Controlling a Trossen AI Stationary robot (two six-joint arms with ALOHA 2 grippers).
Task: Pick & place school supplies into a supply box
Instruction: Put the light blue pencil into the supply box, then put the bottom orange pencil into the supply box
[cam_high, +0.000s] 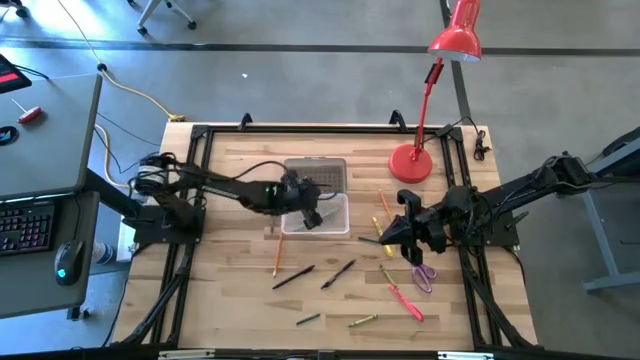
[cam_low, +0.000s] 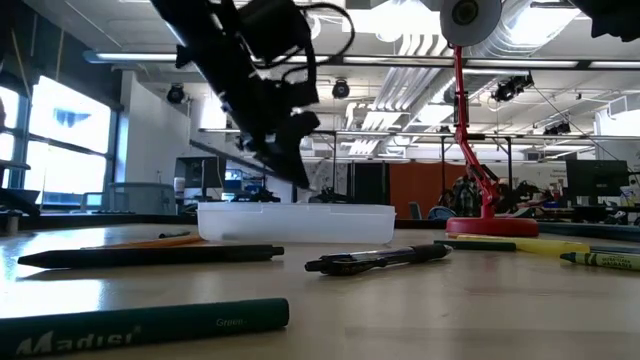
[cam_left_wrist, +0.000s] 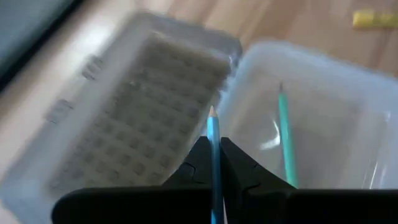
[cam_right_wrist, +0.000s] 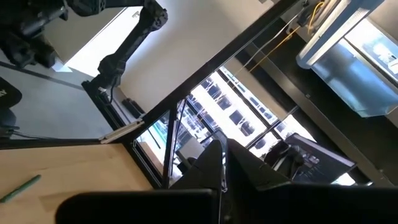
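High view first, from the left side of the table: the left gripper (cam_high: 306, 203) is held above the supply box (cam_high: 330, 216), near the box's lid-side edge. Through the left wrist view a blue pencil (cam_left_wrist: 213, 162) is seen clamped between the fingers (cam_left_wrist: 239, 168), tip forward, right over the seam where the ribbed lid (cam_left_wrist: 134, 112) meets the open tray (cam_left_wrist: 323, 137). A green pencil (cam_left_wrist: 286, 140) is already lying inside that tray. The grip is probably kept tight because the tip is not yet clearly over the tray; a release now could drop the pencil onto the lid.

From table height the arm is seen hanging just over the clear box (cam_low: 296, 222), with a black pen (cam_low: 150, 256), a second black pen (cam_low: 380, 260) and a green pencil (cam_low: 140, 325) lying in front.

Moving right on the overhead shot, an orange pencil (cam_high: 275, 255) and two dark pens (cam_high: 294, 277) are left loose on the wood, then the purple-handled scissors (cam_high: 424, 274) and a red pen (cam_high: 407, 300).

At the right, the right gripper (cam_high: 392, 232) is parked with fingers pressed shut and nothing seen between them, tilted up toward the room, well clear of the box. Most of the supplies are judged still to be collected.
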